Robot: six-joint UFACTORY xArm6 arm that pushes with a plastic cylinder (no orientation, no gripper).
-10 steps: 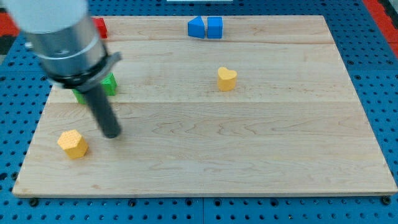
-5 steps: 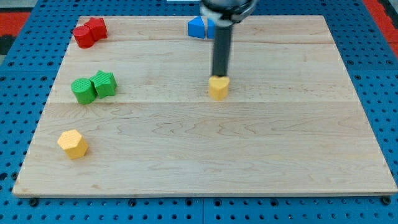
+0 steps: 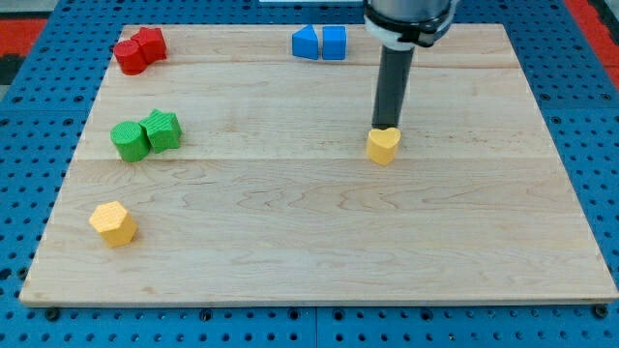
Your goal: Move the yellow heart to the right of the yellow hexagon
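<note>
The wooden board (image 3: pixel 319 261) is filling most of the view, lying on a blue pegboard table (image 3: pixel 600 145) that is showing around its edges.

The arm (image 3: pixel 406 14) is coming in from 12 o'clock, its grey body sitting at the view's top edge, and 1 straight dark rod (image 3: pixel 394 92) is pointing down from it, leaning very slightly toward the view's left as it descends. My tip (image 3: pixel 385 128) is resting right at the upper edge of the yellow heart (image 3: pixel 383 146), touching it or just beside it; I cannot tell which. There is no claw on this arm, only the rod, so nothing is opening, closing or gripping.

Counting the blocks, 8 are sitting on the board: 2 yellow, 2 blue, 2 red and 2 green.

The yellow heart is lying a little toward 2 o'clock from the board's centre. The yellow hexagon (image 3: pixel 113 223) is lying far off toward 8 o'clock, well apart from the heart.

The 2 blue blocks, 1 blue wedge-like block (image 3: pixel 306 43) and 1 blue cube (image 3: pixel 334 43), are side by side with a narrow gap between them at 12 o'clock. The 2 red blocks (image 3: pixel 139 50) are huddling together at 10 o'clock. The green round block (image 3: pixel 128 141) and the green star (image 3: pixel 162 130) are touching at 9 o'clock.
</note>
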